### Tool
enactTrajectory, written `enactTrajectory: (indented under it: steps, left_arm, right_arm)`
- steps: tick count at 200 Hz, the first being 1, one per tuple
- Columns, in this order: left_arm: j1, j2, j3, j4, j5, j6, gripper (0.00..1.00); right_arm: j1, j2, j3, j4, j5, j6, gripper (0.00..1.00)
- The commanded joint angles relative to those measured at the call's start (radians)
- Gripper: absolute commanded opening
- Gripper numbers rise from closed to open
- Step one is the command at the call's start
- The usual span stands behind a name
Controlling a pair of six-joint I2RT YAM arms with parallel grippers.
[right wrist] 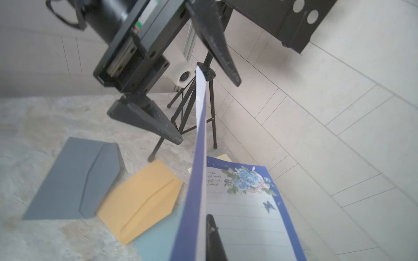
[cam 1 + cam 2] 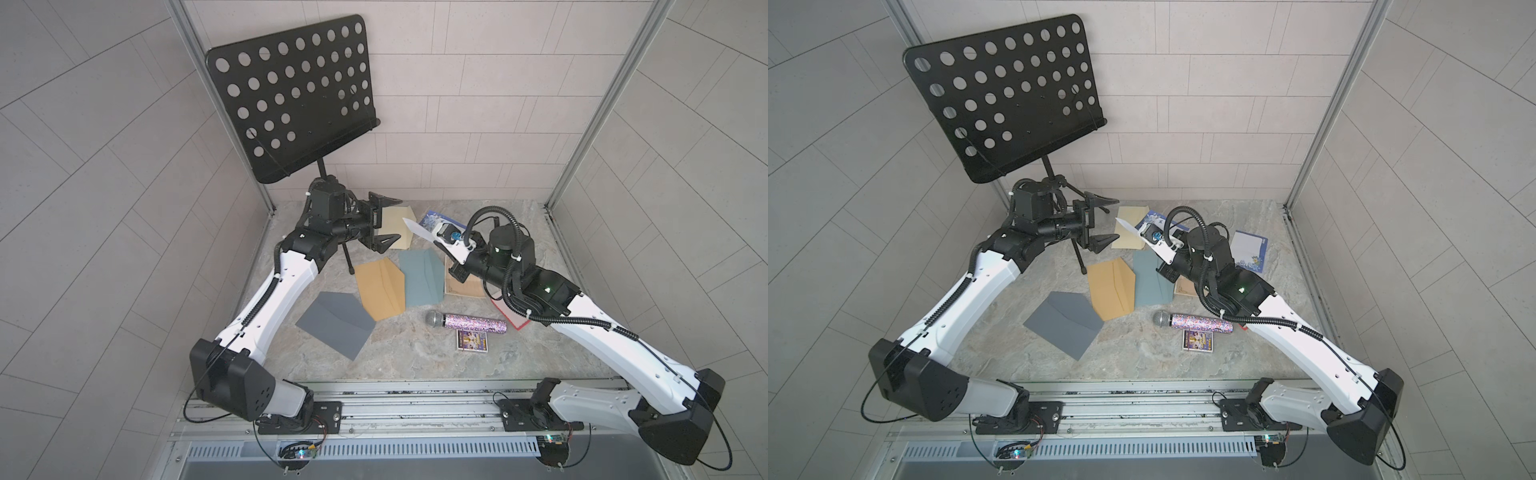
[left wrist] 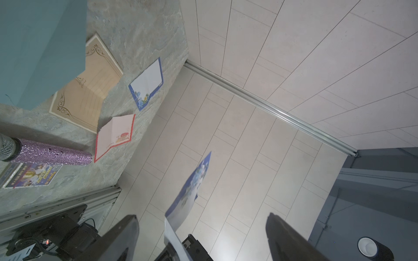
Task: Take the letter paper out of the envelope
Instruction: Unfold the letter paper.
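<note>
While my right gripper point(image 2: 434, 240) pinches the letter paper point(image 2: 417, 227) aloft, left gripper point(image 2: 394, 220) gapes empty just left of it.

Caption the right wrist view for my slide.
Right claw holds the blue-bordered letter paper edge-on in front of the open left claw; gray envelope, orange envelope below.

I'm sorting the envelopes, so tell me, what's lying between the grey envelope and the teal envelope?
A mustard-yellow envelope lies flat on the table between the grey envelope and the teal envelope. This shows in both top views.
</note>
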Motion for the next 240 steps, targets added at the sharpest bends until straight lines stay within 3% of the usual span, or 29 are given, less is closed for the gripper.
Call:
enactTrajectory:
  steps: [1, 58, 123, 189, 240]
  left_arm:
    - [-0.002, -0.023, -0.043, 0.066, 0.101, -0.038, 0.89]
    - [-0.002, -0.028, -0.089, 0.067, 0.151, 0.012, 0.81]
    - [-0.012, -0.028, -0.098, 0.042, 0.158, 0.053, 0.56]
    - [-0.048, -0.011, -0.100, 0.028, 0.155, 0.080, 0.53]
    - [-0.061, -0.005, -0.097, 0.026, 0.139, 0.085, 0.35]
  right_arm:
    - [0.021, -0.005, 0.013, 0.003, -0.001, -0.227, 0.00]
    - [0.049, 0.014, 0.015, -0.006, -0.017, -0.303, 0.00]
    - [0.051, 0.024, 0.026, 0.018, -0.038, -0.290, 0.00]
    - [0.051, 0.028, 0.033, 0.038, -0.046, -0.270, 0.00]
    - [0.052, 0.026, 0.030, 0.058, -0.055, -0.245, 0.00]
